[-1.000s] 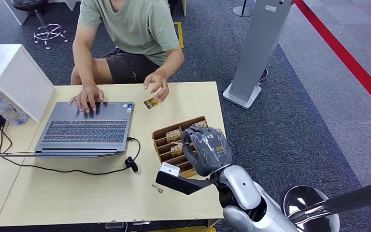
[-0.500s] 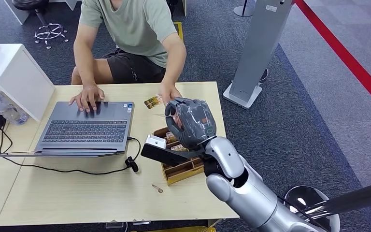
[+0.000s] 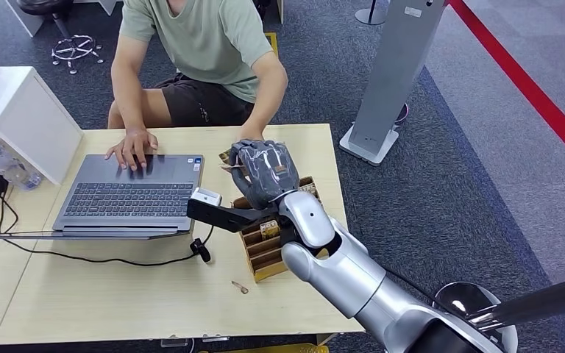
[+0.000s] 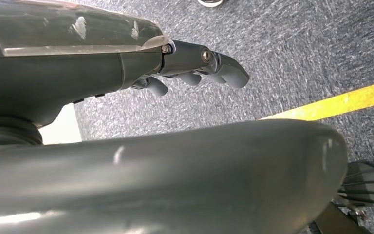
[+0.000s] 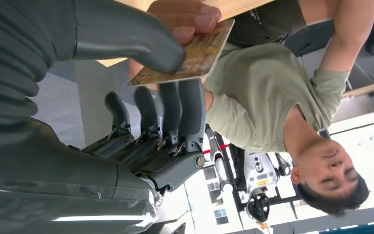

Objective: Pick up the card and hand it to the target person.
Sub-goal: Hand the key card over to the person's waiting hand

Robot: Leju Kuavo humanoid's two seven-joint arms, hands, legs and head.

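In the right wrist view my right hand (image 5: 141, 97) pinches a gold patterned card (image 5: 195, 53) between thumb and fingers. The person's fingertips (image 5: 187, 17) grip the card's other edge. From the head view, my right hand (image 3: 265, 173) is raised above the table's far side, right in front of the seated person (image 3: 199, 44) in a green shirt, whose arm (image 3: 265, 95) reaches down to it. The cardboard card box (image 3: 261, 254) with several cards in slots sits beneath my forearm. My left hand (image 4: 195, 68) hangs over carpet, fingers loosely apart, holding nothing.
An open laptop (image 3: 129, 195) lies at the table's left, the person's other hand (image 3: 132, 147) on it, and a black cable (image 3: 96, 257) runs in front. Another card (image 3: 225, 156) lies beside my hand. A white cabinet (image 3: 22, 110) and bottle (image 3: 0, 165) stand far left.
My right hand rose from the card box and moved toward the person with the card. The person's hand came down to meet it and took hold of the card's edge.
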